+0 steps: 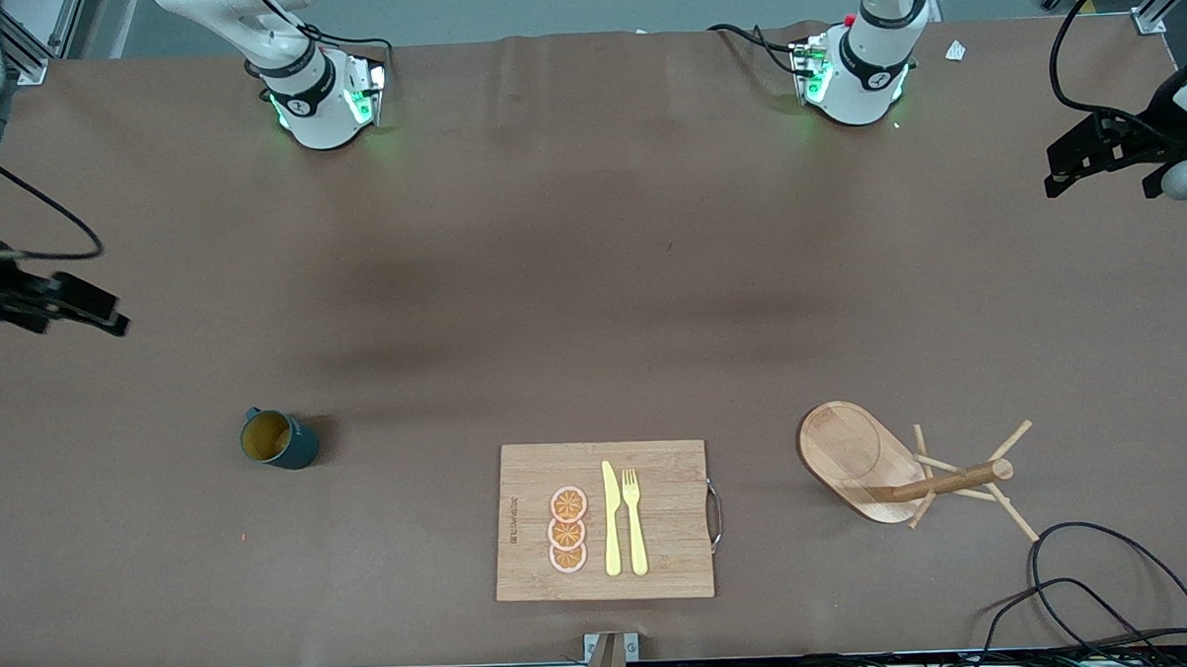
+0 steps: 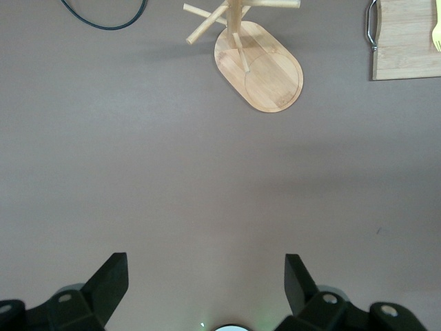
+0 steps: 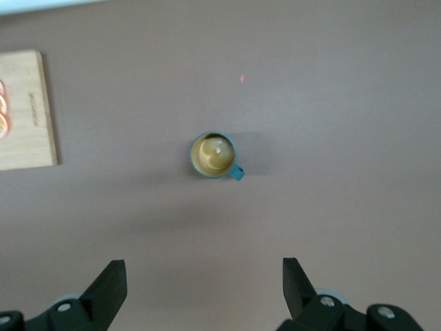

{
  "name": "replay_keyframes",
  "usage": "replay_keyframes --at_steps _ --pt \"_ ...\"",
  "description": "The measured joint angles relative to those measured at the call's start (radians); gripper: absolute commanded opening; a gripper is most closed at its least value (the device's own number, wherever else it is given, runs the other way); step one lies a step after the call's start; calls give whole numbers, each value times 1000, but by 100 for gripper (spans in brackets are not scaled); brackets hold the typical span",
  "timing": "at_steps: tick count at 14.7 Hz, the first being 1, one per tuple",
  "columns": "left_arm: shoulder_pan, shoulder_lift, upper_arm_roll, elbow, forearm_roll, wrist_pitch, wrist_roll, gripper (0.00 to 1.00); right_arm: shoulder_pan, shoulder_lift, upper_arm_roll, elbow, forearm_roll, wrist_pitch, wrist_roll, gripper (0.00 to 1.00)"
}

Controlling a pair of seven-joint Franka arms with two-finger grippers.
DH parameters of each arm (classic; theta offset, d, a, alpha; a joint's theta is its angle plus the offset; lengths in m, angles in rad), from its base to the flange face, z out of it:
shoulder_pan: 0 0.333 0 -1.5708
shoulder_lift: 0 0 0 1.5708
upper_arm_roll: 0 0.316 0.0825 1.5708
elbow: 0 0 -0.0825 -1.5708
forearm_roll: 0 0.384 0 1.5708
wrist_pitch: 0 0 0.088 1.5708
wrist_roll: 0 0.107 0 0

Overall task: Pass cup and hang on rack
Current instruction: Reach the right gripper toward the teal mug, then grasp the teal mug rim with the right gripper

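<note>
The cup point(image 1: 279, 440), dark teal with a mustard-yellow inside, stands upright on the brown table toward the right arm's end; the right wrist view looks down into the cup point(image 3: 216, 154). My right gripper point(image 1: 107, 316) hangs open and empty above the table near that end, apart from the cup. The rack point(image 1: 859, 455), a light wooden mug tree with an oval base and thin pegs, stands toward the left arm's end. In the left wrist view the rack point(image 2: 265, 69) lies well ahead of my open, empty left gripper point(image 2: 207, 265). The left gripper point(image 1: 1060, 167) hovers at the table's edge.
A bamboo cutting board point(image 1: 661, 568) lies between cup and rack, close to the front camera, carrying three orange slices point(image 1: 568, 530), a yellow knife point(image 1: 611, 520) and a yellow fork point(image 1: 635, 520). Black cables point(image 1: 1096, 592) loop near the table's front edge by the rack.
</note>
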Motion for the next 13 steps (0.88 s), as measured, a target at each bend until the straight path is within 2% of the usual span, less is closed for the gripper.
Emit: replay_keyframes --at_steps 6,10,11,13 --pt "1 0 2 1 0 0 -1 100 56 284 3 -23 0 240 6 100" --pt "2 9 3 0 0 2 -1 100 76 425 3 -24 0 368 10 100" --pt "2 14 3 0 0 6 -1 100 76 456 3 -27 0 395 10 91" --pt "1 23 3 1 0 14 -1 100 76 499 2 -47 0 441 11 50"
